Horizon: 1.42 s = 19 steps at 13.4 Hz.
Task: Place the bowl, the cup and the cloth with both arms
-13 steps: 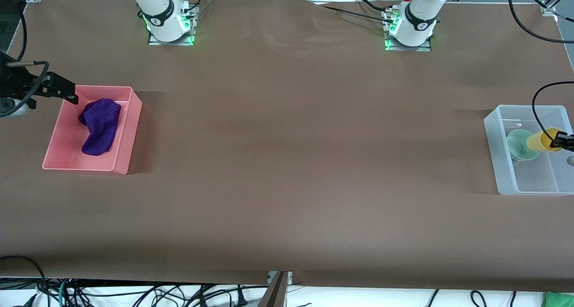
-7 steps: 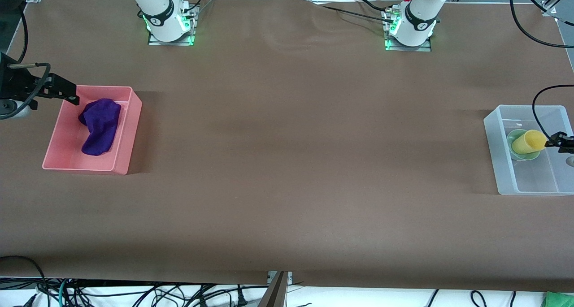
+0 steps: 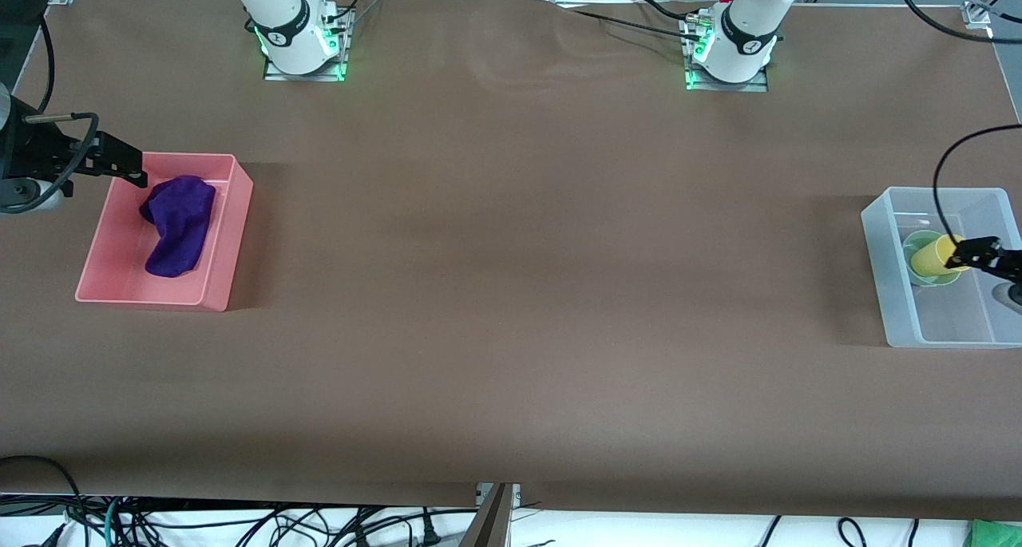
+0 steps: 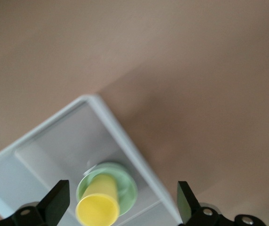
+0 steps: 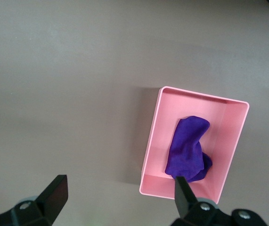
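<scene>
Cup [image 3: 930, 256] released into one bowl [image 3: 918, 269].

Even, fairly bright overhead light. The brown cloth-covered counter [image 3: 511, 291] shows soft darker bands; short shadows fall beside both bins. The left wrist view looks soft and hazy.

Both arms are glossy white with black joint bands. Each base [image 3: 303, 40] sits on a metal plate, lit by green lights, with a small red cap near it. Black cables loop off the wrists. The left tool [image 3: 976, 253] and right tool [image 3: 120, 164] are matte black, with wedge-shaped fingers [image 4: 56, 202] fixed by silver screws.
</scene>
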{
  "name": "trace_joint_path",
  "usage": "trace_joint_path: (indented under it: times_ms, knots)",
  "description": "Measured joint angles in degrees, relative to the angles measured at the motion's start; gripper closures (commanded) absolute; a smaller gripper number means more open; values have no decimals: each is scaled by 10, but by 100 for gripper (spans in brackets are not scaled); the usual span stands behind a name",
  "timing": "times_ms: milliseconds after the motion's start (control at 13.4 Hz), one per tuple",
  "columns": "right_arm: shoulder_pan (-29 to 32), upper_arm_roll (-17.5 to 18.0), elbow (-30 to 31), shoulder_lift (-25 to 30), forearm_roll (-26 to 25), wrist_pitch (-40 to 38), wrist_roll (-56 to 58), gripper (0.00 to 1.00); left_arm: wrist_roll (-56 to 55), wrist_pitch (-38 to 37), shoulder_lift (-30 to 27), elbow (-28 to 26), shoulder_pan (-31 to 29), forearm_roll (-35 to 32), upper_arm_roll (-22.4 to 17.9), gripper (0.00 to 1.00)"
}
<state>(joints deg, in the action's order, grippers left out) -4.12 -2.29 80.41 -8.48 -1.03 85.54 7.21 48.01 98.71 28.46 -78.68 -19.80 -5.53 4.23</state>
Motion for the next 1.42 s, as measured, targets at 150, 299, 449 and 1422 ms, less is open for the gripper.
trace_joint_path:
  times_ms: [150,299,449,1422]
  knots:
    - [0,0,0,0,0,0,0,0,-72,-56,-33,1,19,0,38,0]
    - [0,0,0,0,0,0,0,0,-133,-94,-58,1,24,0,74,0]
    - [-1,1,0,0,0,0,0,0,-154,-117,-72,13,25,5,88,0]
    - [0,0,0,-1,0,0,-5,0,-417,-166,-199,-52,230,55,-31,0]
